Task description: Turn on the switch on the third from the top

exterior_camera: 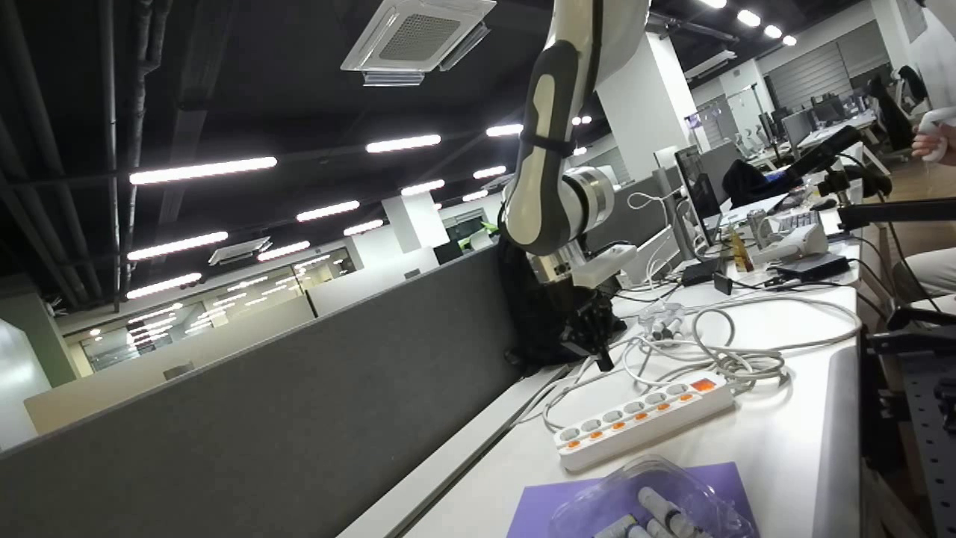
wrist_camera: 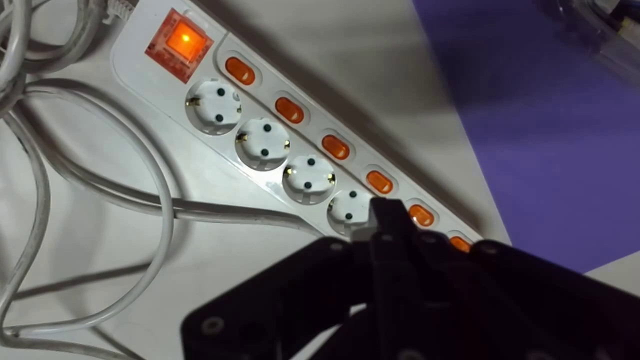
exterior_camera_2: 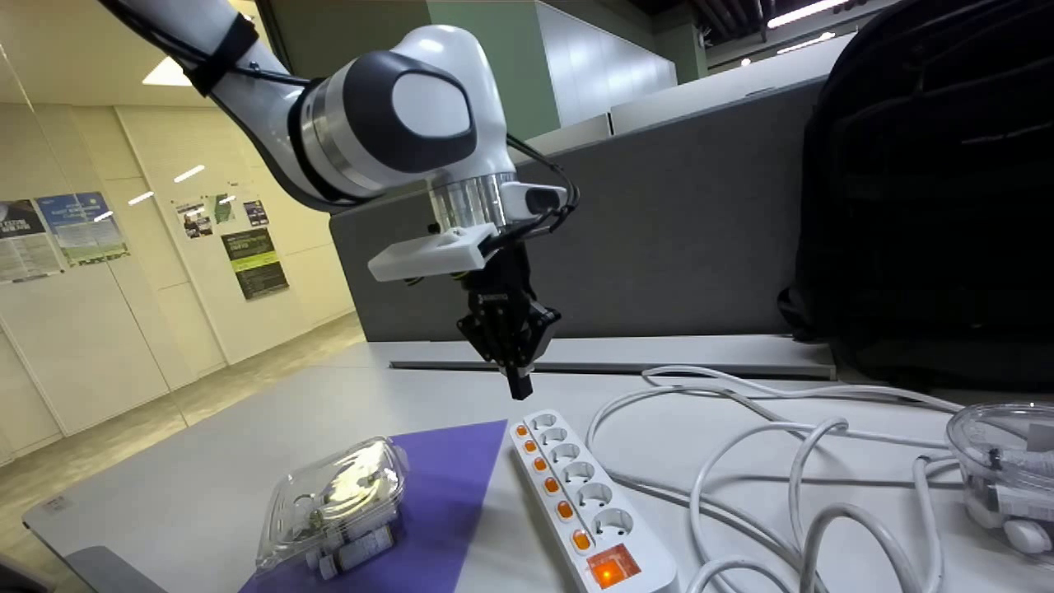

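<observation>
A white power strip [exterior_camera: 635, 435] lies on the table and shows in an exterior view [exterior_camera_2: 563, 487] and in the wrist view [wrist_camera: 306, 142]. Its square main switch [wrist_camera: 186, 42] glows orange at the cable end. A row of small orange rocker switches runs along one side and looks unlit. Counting from the main switch, the third small switch [wrist_camera: 335, 147] is uncovered. My gripper [exterior_camera_2: 520, 389] is shut and empty, pointing down above the strip's far end. In the wrist view the fingertips [wrist_camera: 392, 206] overlap a socket beside the fifth switch [wrist_camera: 421, 215] and partly hide the far end.
A purple sheet [exterior_camera_2: 461, 469] lies beside the strip, with a clear plastic box [exterior_camera_2: 338, 502] of marker-like items on it. Looped cables [exterior_camera_2: 741, 432] spread on the strip's other side. A round clear container [exterior_camera_2: 1000, 469], a black backpack [exterior_camera_2: 922, 198] and a grey partition [exterior_camera: 336, 403] stand nearby.
</observation>
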